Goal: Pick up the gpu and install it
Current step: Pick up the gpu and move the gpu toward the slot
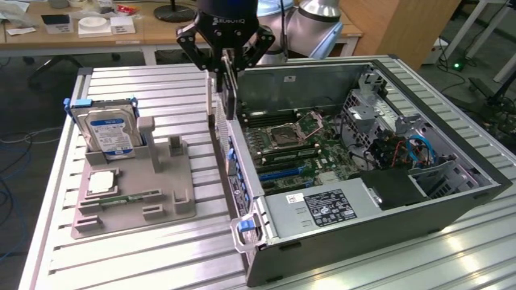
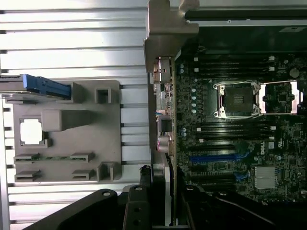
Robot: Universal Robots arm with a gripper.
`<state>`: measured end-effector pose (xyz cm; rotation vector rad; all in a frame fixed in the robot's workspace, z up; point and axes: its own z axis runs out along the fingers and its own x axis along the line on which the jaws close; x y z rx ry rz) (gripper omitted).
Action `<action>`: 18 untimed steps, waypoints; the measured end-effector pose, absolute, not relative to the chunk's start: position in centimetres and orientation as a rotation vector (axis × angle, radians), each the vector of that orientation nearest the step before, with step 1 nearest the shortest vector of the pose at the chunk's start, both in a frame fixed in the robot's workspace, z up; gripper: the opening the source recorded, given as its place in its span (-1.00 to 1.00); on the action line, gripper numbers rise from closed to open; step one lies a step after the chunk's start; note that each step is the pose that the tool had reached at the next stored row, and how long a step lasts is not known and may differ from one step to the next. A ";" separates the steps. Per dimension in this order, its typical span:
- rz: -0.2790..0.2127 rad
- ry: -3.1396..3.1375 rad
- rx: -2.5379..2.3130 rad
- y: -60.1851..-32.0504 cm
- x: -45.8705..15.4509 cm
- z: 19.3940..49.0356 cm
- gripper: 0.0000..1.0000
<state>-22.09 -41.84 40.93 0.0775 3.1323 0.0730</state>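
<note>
Exterior view, from the front: an open case (image 1: 451,199) lies on its side on the table (image 1: 145,260), on the exterior view's right part, with the power supply (image 1: 322,208) at its near end. Beyond it the motherboard (image 1: 298,151) lies bare, and the blue slots show no card in them. Near the table's edge on the exterior view's left sits a grey holder (image 1: 137,181). A memory stick (image 1: 121,199) lies in its near part, and a hard drive (image 1: 111,134) stands upright at its far end. Further back, the gripper (image 1: 226,67) hangs over the case's wall that faces the holder. Its fingers are drawn narrow and pinch the gpu (image 1: 232,99) by the top edge. The gpu hangs upright in the air, its silver bracket (image 1: 211,103) towards the table's far side, its lower edge just above that wall.
</note>
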 end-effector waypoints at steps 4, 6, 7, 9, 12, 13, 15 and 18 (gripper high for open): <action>0.073 3.132 0.078 -41.8 -21.4 40.9 -0.44; 0.073 3.132 0.078 -41.8 -20.9 40.9 -0.44; 0.073 3.132 0.078 -41.8 -20.7 40.9 -0.44; 0.073 3.132 0.077 -41.8 -20.2 40.9 -0.44; 0.073 3.132 0.078 -41.8 -19.4 40.9 -0.44; 0.073 3.132 0.078 -41.8 -19.0 40.9 -0.44; 0.073 3.132 0.077 -41.8 -18.4 40.9 -0.44; 0.073 3.132 0.078 -41.8 -17.6 40.8 -0.44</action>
